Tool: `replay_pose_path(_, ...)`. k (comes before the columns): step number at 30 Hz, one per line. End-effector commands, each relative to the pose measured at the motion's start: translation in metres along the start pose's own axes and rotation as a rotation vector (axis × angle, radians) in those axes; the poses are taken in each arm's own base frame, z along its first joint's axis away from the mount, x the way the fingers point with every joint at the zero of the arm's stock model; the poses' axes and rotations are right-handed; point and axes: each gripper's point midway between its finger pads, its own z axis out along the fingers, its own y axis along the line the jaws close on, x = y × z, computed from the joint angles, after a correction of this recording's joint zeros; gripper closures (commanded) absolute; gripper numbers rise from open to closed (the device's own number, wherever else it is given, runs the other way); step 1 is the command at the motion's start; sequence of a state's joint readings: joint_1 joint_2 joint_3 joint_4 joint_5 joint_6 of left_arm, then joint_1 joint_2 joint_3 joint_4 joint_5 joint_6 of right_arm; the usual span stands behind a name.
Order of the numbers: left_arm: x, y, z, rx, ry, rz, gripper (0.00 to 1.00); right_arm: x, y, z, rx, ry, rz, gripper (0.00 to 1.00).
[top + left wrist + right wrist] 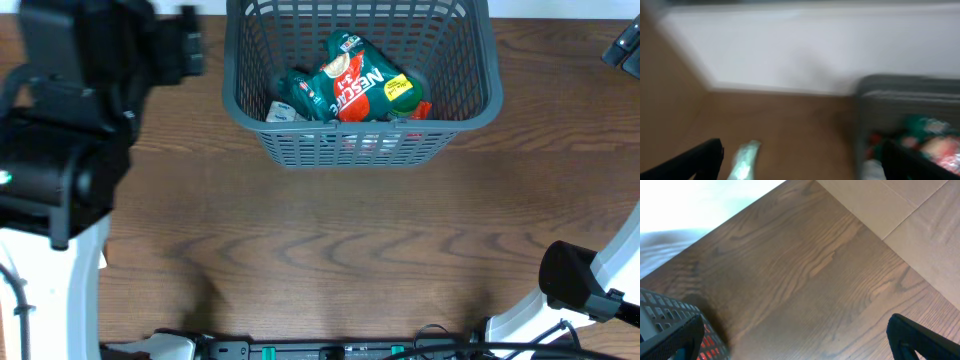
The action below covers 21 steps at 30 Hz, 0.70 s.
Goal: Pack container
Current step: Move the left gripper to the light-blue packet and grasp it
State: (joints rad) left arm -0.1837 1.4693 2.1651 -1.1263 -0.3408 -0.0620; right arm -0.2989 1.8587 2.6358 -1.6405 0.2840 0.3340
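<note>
Container (350,145) sits at the far middle of the table (330,250), upright, apart from both arms. It already holds packets. We see a green-and-red Nescafé packet (358,85) lying tilted on top and a smaller green packet (300,95) just left of it. A white packet (280,112) sits low in the near left corner, and a bit of red shows at the near right.

Left claw (802,150) is spread wide with nothing between its fingers (700,160). Its wrist view is badly blurred. The container shows at the right of that view, rim and wall visible, with coloured packets inside. A pale greenish thing (745,160) lies on the table just beside the left-hand finger; we cannot tell what it is. A white wall (805,50) fills the background. Overhead, the left arm (70,120) bulks over the far left corner of the table, beside the container and not over it.

Right claw (796,322) is also spread wide and holds nothing; only bare wood grain lies between its fingers. A corner of the container's slotted wall shows at the lower left of its view, next to one finger, with red visible through the slots. They do not touch. A beige surface (920,225) with seams lies beyond the table edge. Overhead, the right arm base (580,285) is at the near right, well apart from the container.
</note>
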Motion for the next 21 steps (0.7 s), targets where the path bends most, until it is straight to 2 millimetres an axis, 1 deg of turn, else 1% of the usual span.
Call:
replay_pose_path(1, 0.025, 0.058, 0.019, -0.242, 0.097, -0.179, 0.01, 0.0, 0.0, 0.002, 0.006, 0.004, 0.016, 0.01)
replay_pose_path(5, 0.063, 0.098, 0.039, -0.373, 0.263, -0.202, 0.01, 0.0, 0.0, 0.002, 0.006, 0.004, 0.016, 0.01)
replay_pose_path(9, 0.091, 0.122, 0.067, -0.455, 0.395, -0.207, 0.01, 0.0, 0.0, 0.002, 0.006, 0.004, 0.016, 0.01)
replay_pose_path(12, 0.111, 0.129, 0.097, -0.444, 0.488, -0.232, 0.01, 0.0, 0.0, 0.002, 0.006, 0.004, 0.016, 0.01)
replay_pose_path(16, 0.142, 0.138, 0.143, -0.425, 0.604, -0.267, 0.01, 0.0, 0.0, 0.002, 0.006, 0.004, 0.016, 0.01)
replay_pose_path(20, 0.177, 0.143, 0.188, -0.354, 0.726, -0.218, 0.01, 0.0, 0.0, 0.002, 0.006, 0.004, 0.016, 0.01)
replay_pose_path(21, 0.189, 0.143, 0.2, -0.325, 0.762, -0.202, 0.01, 0.0, 0.0, 0.002, 0.006, 0.004, 0.016, 0.01)
